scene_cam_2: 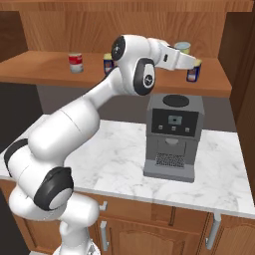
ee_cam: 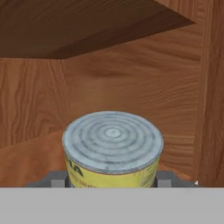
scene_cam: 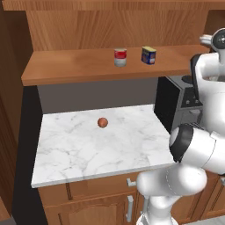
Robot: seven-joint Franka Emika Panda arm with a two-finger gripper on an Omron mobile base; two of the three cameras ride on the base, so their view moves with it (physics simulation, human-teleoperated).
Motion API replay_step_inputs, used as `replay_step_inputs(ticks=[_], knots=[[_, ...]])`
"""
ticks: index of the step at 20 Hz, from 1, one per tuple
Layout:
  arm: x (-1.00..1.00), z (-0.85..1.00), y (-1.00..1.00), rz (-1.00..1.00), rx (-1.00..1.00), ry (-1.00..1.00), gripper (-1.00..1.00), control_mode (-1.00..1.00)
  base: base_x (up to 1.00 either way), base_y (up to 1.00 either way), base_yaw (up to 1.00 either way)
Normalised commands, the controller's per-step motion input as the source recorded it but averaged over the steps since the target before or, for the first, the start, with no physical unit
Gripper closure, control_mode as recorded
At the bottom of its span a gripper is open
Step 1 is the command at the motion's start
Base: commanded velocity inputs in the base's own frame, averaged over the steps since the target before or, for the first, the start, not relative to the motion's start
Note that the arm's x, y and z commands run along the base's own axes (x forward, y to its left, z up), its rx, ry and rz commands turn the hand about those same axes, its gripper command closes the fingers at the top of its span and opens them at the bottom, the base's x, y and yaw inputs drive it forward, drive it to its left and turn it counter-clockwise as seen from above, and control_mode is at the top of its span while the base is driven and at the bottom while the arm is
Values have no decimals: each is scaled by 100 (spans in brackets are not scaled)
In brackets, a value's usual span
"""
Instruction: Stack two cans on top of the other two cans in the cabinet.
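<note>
On the cabinet (scene_cam: 66, 66) shelf, a red-and-white can (scene_cam: 120, 57) (scene_cam_2: 75, 63) stands beside a dark blue can (scene_cam: 148, 55) (scene_cam_2: 106, 62); in the right base view my arm half hides the blue one. My gripper (scene_cam_2: 195, 63) reaches to the right end of the shelf (scene_cam_2: 40, 69) and is at a yellow can. The hand view shows its silver lid (ee_cam: 112, 139) between my fingers (ee_cam: 56, 178). Whether it rests on the plank I cannot tell. A further dark blue can stands by my fingertips.
A small orange-brown ball (scene_cam: 102, 122) lies on the white marble counter (scene_cam: 66, 149). A dark coffee machine (scene_cam_2: 173, 134) (scene_cam: 178, 105) stands on the counter under the shelf's right end. The cabinet's side wall (ee_cam: 212, 87) is close on the right of the yellow can.
</note>
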Motion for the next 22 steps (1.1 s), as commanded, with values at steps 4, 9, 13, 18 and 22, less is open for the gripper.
replay_step_inputs(ticks=[4,9,13,18,22], knots=[[1,1,-12,-3,0,0,100,-100,0,0,0],[0,10,-3,-2,0,0,100,-100,0,0,0],[0,12,-2,-2,0,3,100,-100,0,0,0],[6,2,-1,-2,0,4,100,-100,0,0,0],[16,-1,-1,0,0,10,100,-100,0,0,0]])
